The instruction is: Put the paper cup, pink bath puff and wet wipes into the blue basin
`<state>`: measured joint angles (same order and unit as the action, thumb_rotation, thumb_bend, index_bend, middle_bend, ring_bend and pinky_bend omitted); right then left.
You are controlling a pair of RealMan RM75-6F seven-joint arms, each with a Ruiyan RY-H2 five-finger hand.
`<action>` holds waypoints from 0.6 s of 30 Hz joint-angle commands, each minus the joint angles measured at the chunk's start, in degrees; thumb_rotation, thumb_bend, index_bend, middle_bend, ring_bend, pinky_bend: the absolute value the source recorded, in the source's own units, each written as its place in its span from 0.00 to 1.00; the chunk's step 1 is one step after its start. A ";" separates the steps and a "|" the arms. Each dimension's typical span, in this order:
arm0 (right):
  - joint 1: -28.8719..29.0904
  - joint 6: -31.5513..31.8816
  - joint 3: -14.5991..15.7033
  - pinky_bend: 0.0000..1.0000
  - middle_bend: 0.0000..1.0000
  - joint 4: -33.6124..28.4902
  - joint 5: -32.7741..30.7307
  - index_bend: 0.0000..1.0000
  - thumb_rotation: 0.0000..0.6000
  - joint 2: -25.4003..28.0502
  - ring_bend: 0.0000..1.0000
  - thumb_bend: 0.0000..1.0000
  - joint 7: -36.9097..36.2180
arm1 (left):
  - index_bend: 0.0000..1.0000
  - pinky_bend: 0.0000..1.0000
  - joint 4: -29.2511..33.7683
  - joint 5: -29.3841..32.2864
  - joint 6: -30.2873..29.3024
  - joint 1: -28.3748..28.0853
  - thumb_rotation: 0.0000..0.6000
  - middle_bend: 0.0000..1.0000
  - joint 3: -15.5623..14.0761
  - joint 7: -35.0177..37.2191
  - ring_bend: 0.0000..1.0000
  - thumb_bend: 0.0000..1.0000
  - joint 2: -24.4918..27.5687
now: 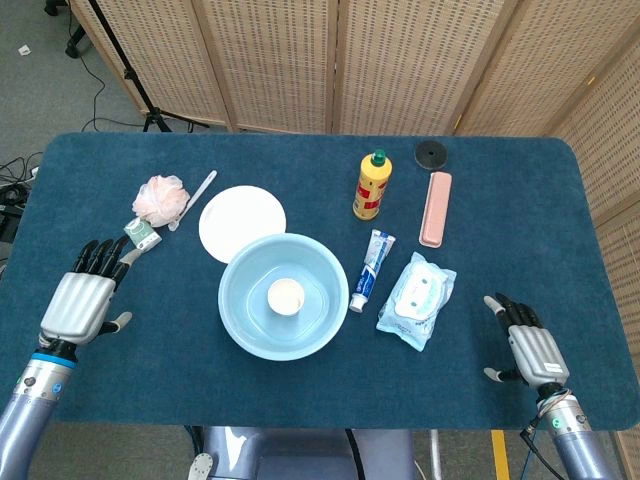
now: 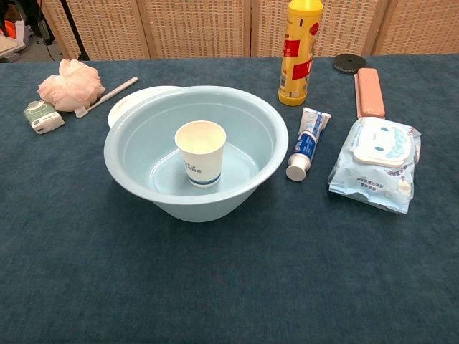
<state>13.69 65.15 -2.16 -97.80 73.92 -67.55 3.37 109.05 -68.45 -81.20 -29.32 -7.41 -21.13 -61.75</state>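
Observation:
The paper cup [image 1: 286, 297] [image 2: 201, 153] stands upright inside the blue basin [image 1: 246, 318] [image 2: 129, 172] at mid-table. The pink bath puff [image 1: 160, 198] [image 2: 70, 84] lies on the cloth at the far left, outside the basin. The wet wipes pack [image 1: 417, 299] [image 2: 379, 162] lies flat to the right of the basin. My left hand [image 1: 83, 295] hovers at the table's left front, fingers spread, holding nothing, well clear of the puff. My right hand [image 1: 528, 347] rests open near the front right corner. Neither hand shows in the chest view.
A white plate [image 1: 240, 218] sits behind the basin. A toothpaste tube [image 1: 370, 271] lies between basin and wipes. A yellow bottle [image 1: 371, 186], pink case [image 1: 435, 208] and black disc [image 1: 430, 154] stand at the back. A toothbrush [image 1: 194, 194] and small green pack [image 1: 142, 235] lie by the puff.

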 commanded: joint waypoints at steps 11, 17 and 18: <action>0.14 0.31 0.22 0.00 0.00 -0.12 0.16 0.03 1.00 -0.57 0.00 0.05 0.88 | 0.13 0.05 -3.30 1.07 3.90 2.04 1.00 0.00 4.69 1.90 0.00 0.18 -0.99; 0.06 0.46 0.25 0.00 0.00 -0.16 0.45 0.03 1.00 -0.28 0.00 0.05 0.13 | 0.13 0.05 -3.53 8.09 14.98 -2.80 1.00 0.00 7.51 -0.73 0.00 0.18 2.90; 0.07 0.49 0.25 0.00 0.00 -0.18 0.57 0.03 1.00 -0.24 0.00 0.05 0.01 | 0.13 0.05 -4.60 9.88 16.96 -4.23 1.00 0.00 8.68 -1.37 0.00 0.18 3.51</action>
<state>13.75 65.62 -1.91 -97.97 74.46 -67.82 3.40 105.44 -62.57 -68.92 -30.45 -0.99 -20.83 -60.39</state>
